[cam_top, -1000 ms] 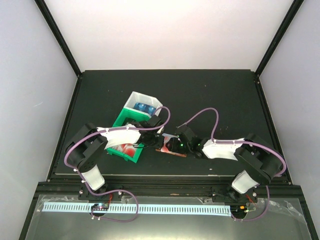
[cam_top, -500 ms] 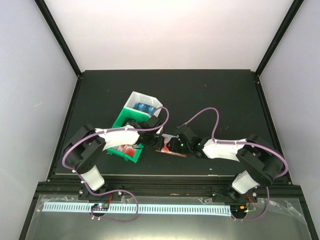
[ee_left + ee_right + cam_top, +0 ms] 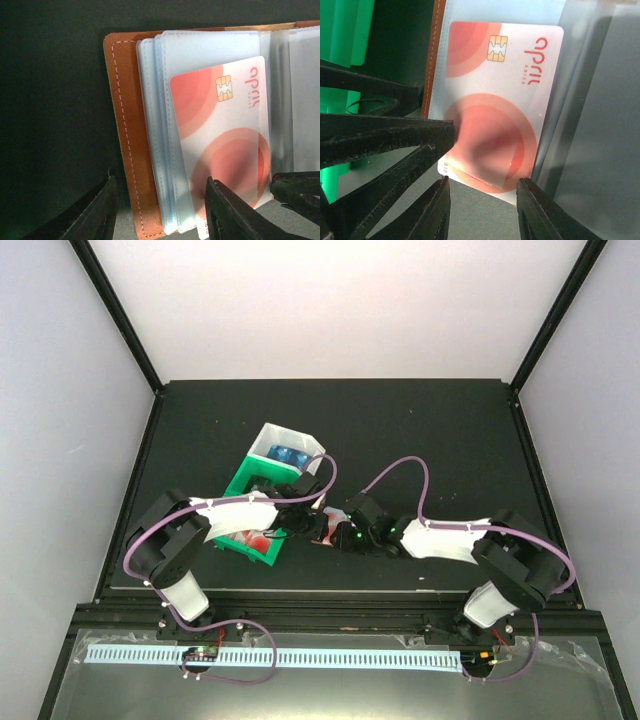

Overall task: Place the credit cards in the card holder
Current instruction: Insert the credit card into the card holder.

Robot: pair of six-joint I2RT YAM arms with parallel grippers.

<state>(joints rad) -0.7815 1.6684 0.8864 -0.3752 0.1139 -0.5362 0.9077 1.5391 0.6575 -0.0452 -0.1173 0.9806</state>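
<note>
Reading "april", the red-and-white credit card (image 3: 220, 145) lies on the open card holder (image 3: 127, 125), left gripper (image 3: 161, 195) and right gripper (image 3: 483, 192) both spread.

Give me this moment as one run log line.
red-and-white card on clear pockets of open card holder, seating unclear | left gripper open at holder edge | right gripper open over card end

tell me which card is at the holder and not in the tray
The red-and-white card with the chip: it lies on the holder, over its clear pockets. The blue cards are in the tray, in its far compartment.
</note>
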